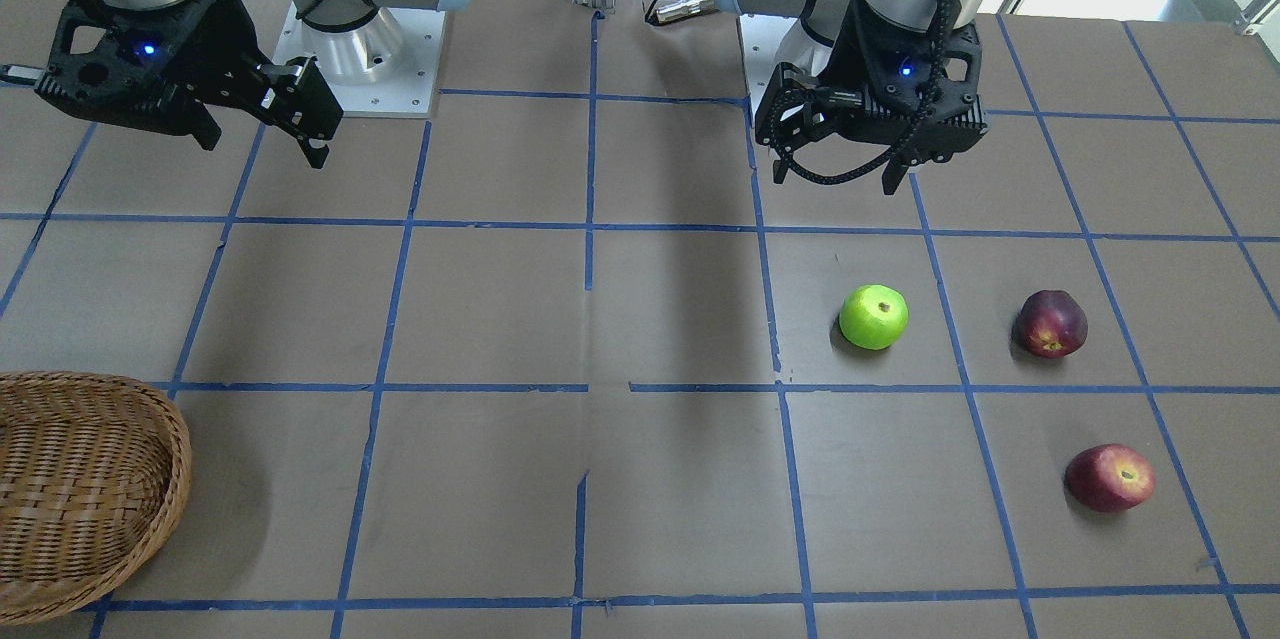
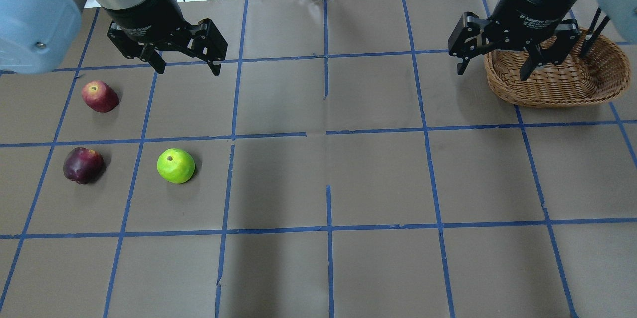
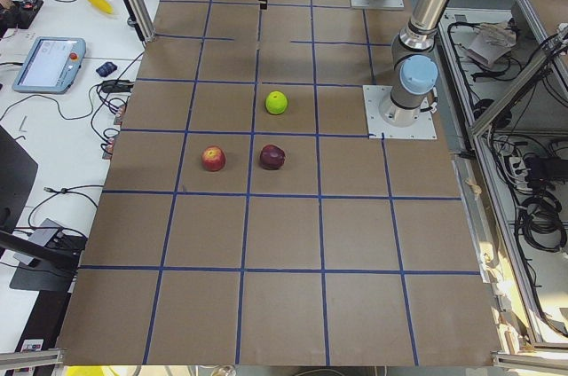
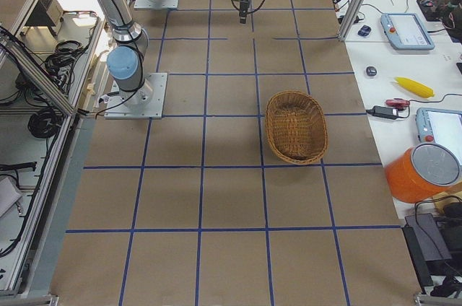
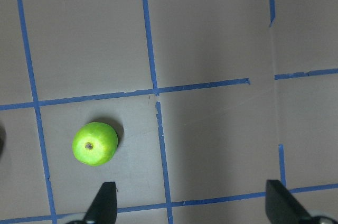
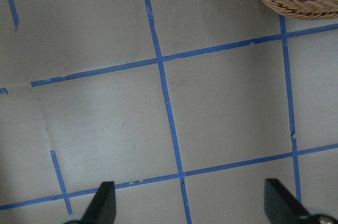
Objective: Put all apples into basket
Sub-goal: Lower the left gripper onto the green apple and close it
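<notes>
Apples (image 2: 175,165), 3, on taped table (image 2: 378,178), well apart from basket (image 2: 562,91)

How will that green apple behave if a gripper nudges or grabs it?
The green apple is round and sits free on the flat table, so it would probably roll if nudged. Its smooth skin may slip when pinched.

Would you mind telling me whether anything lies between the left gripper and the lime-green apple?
Nothing visible does: only taped brown table lies between the open left gripper and the round lime-green apple.
</notes>
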